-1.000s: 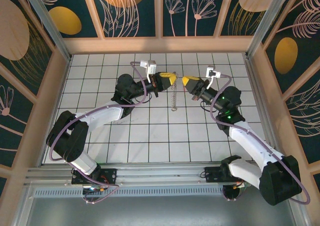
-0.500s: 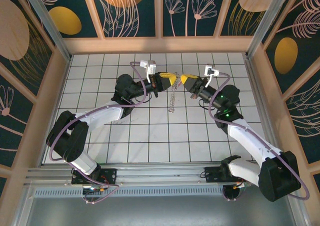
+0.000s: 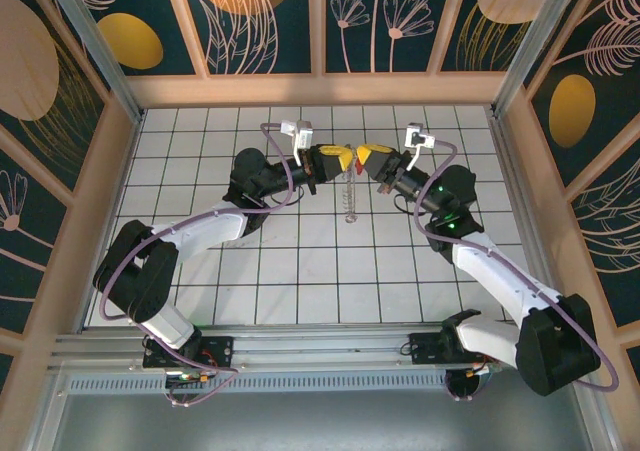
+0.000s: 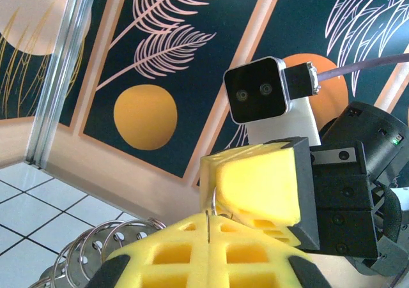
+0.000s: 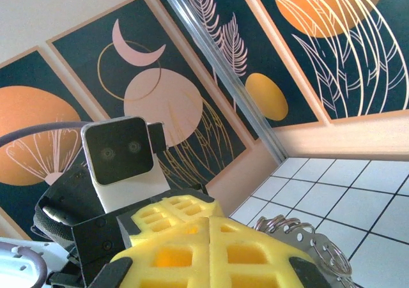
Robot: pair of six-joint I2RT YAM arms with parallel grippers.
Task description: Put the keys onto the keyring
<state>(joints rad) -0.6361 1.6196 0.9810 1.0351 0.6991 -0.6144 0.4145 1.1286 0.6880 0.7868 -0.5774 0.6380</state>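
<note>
In the top view my left gripper (image 3: 346,157) and right gripper (image 3: 365,158) nearly meet tip to tip above the far middle of the tiled floor. The keyring (image 3: 348,197) hangs below them as a silvery spiral coil. In the left wrist view my left gripper (image 4: 208,219) is shut on a thin wire of the keyring (image 4: 96,246), whose loops trail to the left. My right gripper (image 5: 209,224) is shut, its yellow pads pressed together. A small red patch, the key (image 3: 377,152), shows at its tips from above; its blade is hidden.
White tiled floor (image 3: 300,261) is walled by patterned panels (image 3: 250,21) at the back and both sides. A metal rail (image 3: 320,356) runs along the near edge by the arm bases. Each wrist camera (image 4: 259,96) faces the other closely.
My right gripper has moved left, narrowing the gap between its pads and the left gripper's. The left arm has stayed in place; the hanging keyring's lower end has swung a little to the right.
</note>
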